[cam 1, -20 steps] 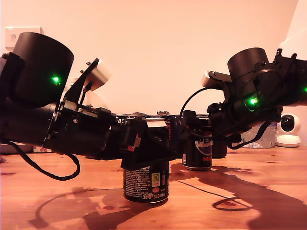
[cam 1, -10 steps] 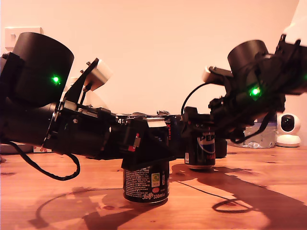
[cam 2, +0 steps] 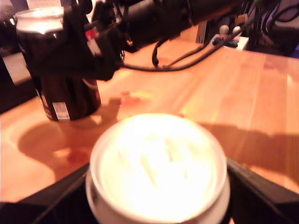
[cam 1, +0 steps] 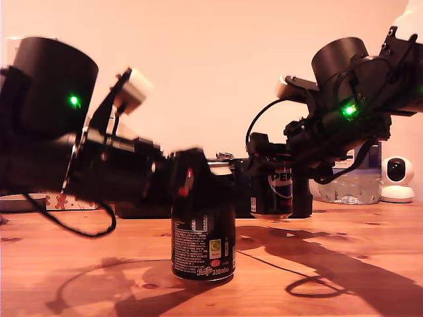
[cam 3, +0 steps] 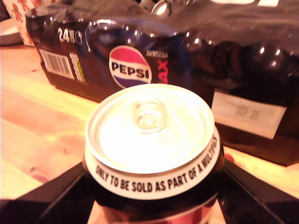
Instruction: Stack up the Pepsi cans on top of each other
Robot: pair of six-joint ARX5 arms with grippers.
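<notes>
One black Pepsi can (cam 1: 202, 246) stands on the wooden table (cam 1: 344, 251) at the front of the exterior view. My first gripper (cam 1: 198, 191) is shut on its upper part; the first wrist view shows its bright silver top (cam 2: 156, 163) between the fingers (cam 2: 51, 200). Behind it and toward the exterior view's right, a second Pepsi can (cam 1: 272, 191) hangs a little above the table, with my second gripper (cam 1: 271, 173) shut on it. Its silver top (cam 3: 150, 128) fills the second wrist view. The same can (cam 2: 65, 70) also shows in the first wrist view.
A wide black shrink-wrapped Pepsi multipack (cam 3: 196, 60) lies at the back of the table behind the cans. A clear water bottle (cam 1: 357, 185) and a small white camera (cam 1: 397, 178) stand at the exterior view's far right. The shadow of an arm's cable (cam 1: 317, 284) loops on the table.
My second gripper has lifted its can off the table and carried it slightly up. My first arm has shifted a little; its can still stands on the table.
</notes>
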